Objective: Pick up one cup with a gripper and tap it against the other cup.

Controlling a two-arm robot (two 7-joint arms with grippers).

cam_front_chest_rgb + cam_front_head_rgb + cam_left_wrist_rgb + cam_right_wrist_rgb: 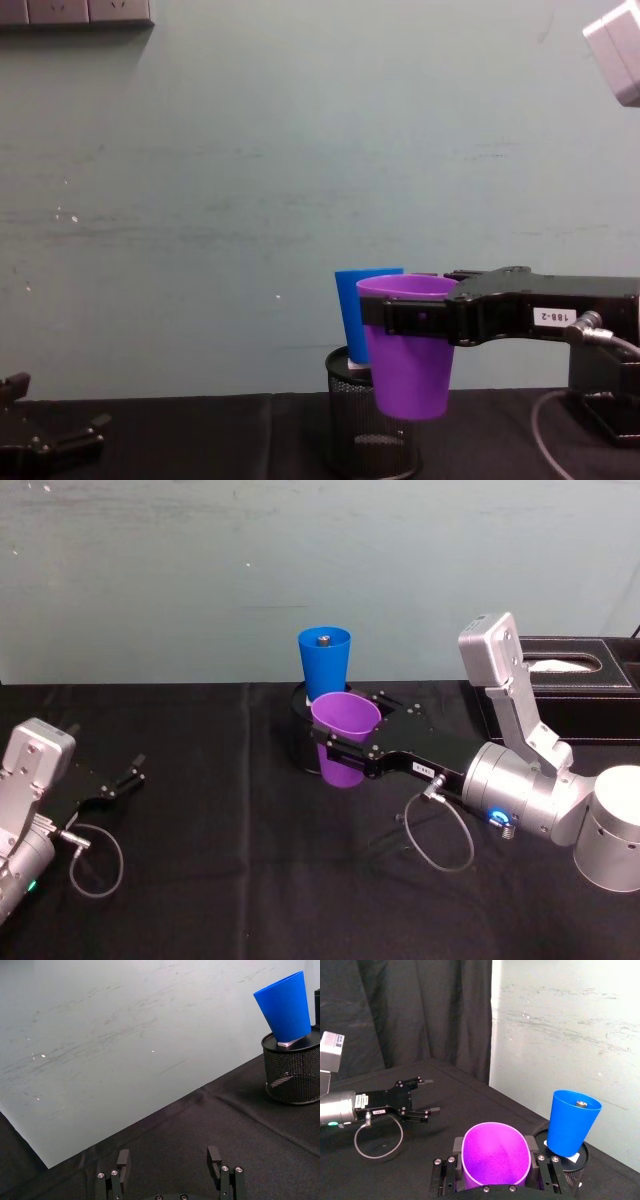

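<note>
My right gripper [350, 732] is shut on the purple cup [345, 735], gripping it just below the rim and holding it upright above the table. The blue cup [324, 665] stands upright on top of a black mesh pen holder [350, 430], just behind the purple one. In the right wrist view a small gap separates the purple cup [495, 1157] from the blue cup [572, 1122]. In the chest view the purple cup [408, 350] overlaps the blue cup [352, 315]. My left gripper [125, 775] is held open and empty above the black cloth at the far left.
A black tissue box [570, 680] sits at the back right, behind the right arm. Cable loops hang from each arm. A pale wall runs along the table's far edge. The cloth between the left gripper [169, 1160] and the pen holder [292, 1072] is bare.
</note>
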